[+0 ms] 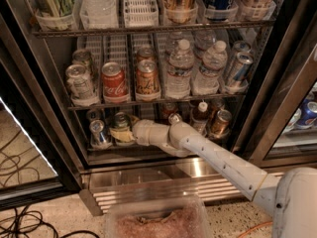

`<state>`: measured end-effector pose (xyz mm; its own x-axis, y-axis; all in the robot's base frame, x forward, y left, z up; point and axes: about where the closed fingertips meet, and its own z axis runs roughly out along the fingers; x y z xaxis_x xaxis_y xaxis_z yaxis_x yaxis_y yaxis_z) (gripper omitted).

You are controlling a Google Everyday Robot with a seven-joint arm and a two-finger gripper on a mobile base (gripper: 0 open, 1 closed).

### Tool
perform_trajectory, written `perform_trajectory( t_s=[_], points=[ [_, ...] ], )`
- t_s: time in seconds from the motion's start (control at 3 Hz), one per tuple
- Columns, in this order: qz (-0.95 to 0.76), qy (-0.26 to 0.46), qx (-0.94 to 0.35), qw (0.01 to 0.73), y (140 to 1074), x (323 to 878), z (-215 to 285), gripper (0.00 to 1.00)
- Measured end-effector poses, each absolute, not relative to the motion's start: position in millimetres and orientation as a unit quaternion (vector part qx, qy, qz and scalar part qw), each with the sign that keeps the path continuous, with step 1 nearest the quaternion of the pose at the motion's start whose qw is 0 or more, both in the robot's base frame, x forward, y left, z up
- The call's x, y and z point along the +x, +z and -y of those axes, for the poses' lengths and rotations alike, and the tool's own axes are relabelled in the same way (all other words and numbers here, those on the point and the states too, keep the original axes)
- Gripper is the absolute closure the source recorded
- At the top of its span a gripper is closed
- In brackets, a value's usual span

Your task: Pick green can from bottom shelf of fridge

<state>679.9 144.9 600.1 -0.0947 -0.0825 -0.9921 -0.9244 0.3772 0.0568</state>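
Gripper (121, 134) sits left of centre, low in the frame, inside the fridge (280, 58) on the bottom shelf (106, 149). It is right up against the lower front of the green can (120, 121). Can't tell if the claw is spread or clamped, because its pale tip covers the can's base.

The green can is upright in the second lane from the left. Only its silver top and upper body show.

The white arm (218, 160) comes in from the lower right corner and slants up and left. It bends at a rounded joint near centre, and the wrist then runs about level into the shelf. The arm's base is cut off at the right edge.

A blue-and-silver can (99, 132) stands just left of the green can, with a second can half hidden behind it. Right of the wrist are a can top, a dark bottle (200, 115) with a white cap, and a copper can (219, 123). The arm partly blocks the first two.

The middle shelf (148, 102) holds five cans on its left side, one of them a red Coca-Cola can (114, 81). It also holds four water bottles (179, 68), the rear two hard to make out. Two blue-silver cans stand at its right end.

Items on the top rack are cut off by the frame edge, so no count for those.

A clear plastic tub (158, 217) is at bottom centre, and its contents are blurry. Dark cables (20, 217) lie at lower left.
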Motion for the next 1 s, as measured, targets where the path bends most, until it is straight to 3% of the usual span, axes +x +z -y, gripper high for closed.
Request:
perform_trajectory(
  t_s=[0.33, 0.67, 1.0],
  points=[
    [-0.569, 0.422, -0.425, 0.563, 654.3, 673.0, -150.0, 1.00],
    [-0.507, 0.427, -0.457, 0.593, 714.1, 652.8, -146.4, 1.00],
    [-0.507, 0.426, -0.457, 0.593, 706.6, 652.8, -146.2, 1.00]
  ],
)
